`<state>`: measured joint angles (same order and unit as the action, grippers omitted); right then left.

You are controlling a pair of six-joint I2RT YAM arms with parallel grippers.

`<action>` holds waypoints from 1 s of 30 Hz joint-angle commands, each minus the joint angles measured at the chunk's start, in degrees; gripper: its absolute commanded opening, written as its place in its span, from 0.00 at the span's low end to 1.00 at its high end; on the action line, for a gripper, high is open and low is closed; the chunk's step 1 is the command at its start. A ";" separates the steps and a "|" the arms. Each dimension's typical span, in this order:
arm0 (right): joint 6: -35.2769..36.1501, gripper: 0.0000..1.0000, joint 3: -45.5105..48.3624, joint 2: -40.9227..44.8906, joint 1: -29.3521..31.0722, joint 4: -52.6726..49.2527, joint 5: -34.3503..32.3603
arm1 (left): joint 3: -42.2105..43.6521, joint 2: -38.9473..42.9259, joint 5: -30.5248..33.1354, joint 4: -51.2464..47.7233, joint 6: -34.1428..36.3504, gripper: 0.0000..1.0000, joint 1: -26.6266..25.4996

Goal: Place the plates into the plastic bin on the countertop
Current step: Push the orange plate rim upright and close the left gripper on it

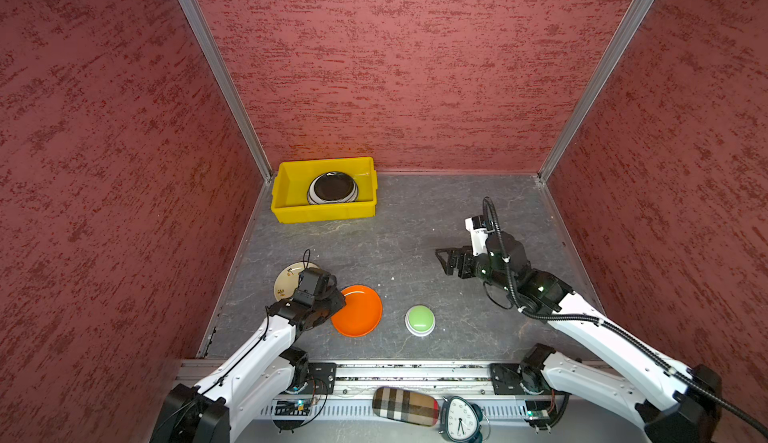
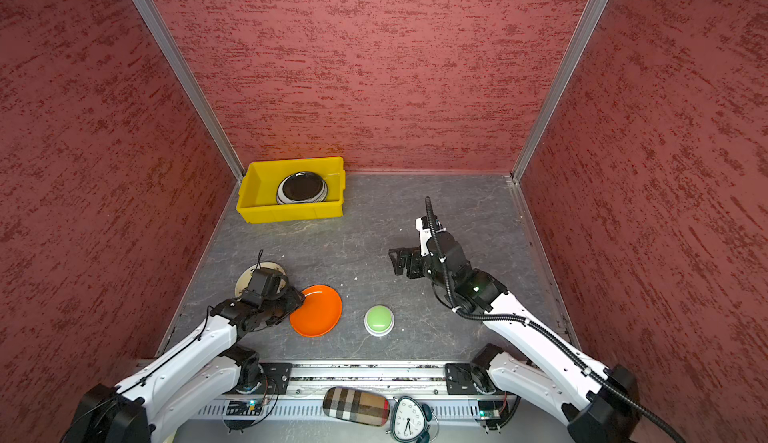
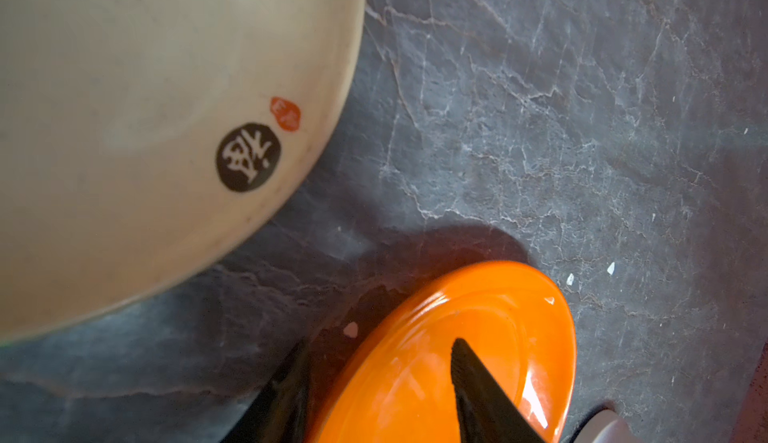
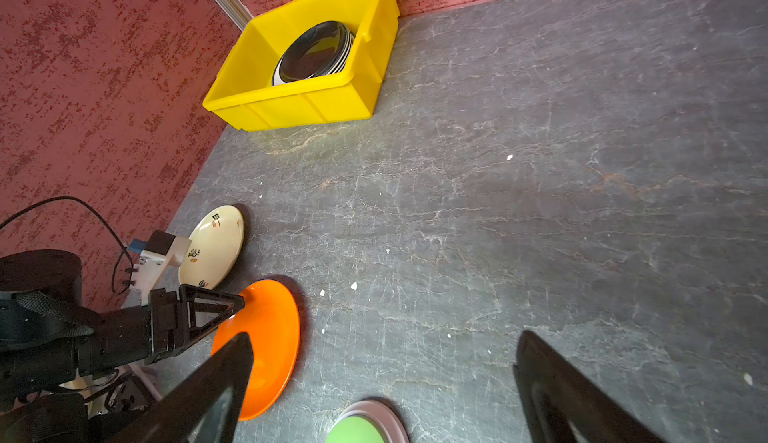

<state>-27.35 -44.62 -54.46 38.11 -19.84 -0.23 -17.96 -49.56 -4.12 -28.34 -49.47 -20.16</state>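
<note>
Here, the grey worktop (image 1: 415, 233) carries a yellow bin (image 1: 322, 212) in its far left corner, holding a black-topped stack of plates (image 1: 333, 187). The right tool (image 1: 441, 261) hangs wide open, empty. The left tool (image 3: 380, 343) straddles the rim of the orange plate (image 1: 361, 312); whether it grips, I cannot tell. A cream plate (image 1: 286, 281) lies nearby.

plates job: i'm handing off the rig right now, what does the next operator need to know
Left claw: jaws straddle the rim of the orange plate; whether the grip is firm cannot be told.
Right claw: open, empty, above the countertop.
Done: a stack of plates, black one on top, sits in the yellow bin at the far left corner.
Left: the orange plate and the cream plate beside it, not touching each other, both outside the bin.
</note>
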 commanded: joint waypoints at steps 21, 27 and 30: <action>0.64 0.99 -1.55 -0.21 -1.03 -0.38 -1.34 | 2.43 -3.63 -3.17 6.01 -1.65 0.22 -4.51; 0.68 0.99 -1.29 -0.38 -1.26 -0.12 -1.51 | 2.49 -3.89 -3.17 6.47 -1.41 0.17 -5.06; 0.55 0.99 -1.28 -0.63 -1.32 -0.02 -1.27 | 2.64 -4.13 -3.00 7.04 -1.66 0.15 -5.25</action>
<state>-27.38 -44.62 -54.89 37.23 -19.84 -0.43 -16.38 -53.28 -7.46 -21.28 -51.05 -25.15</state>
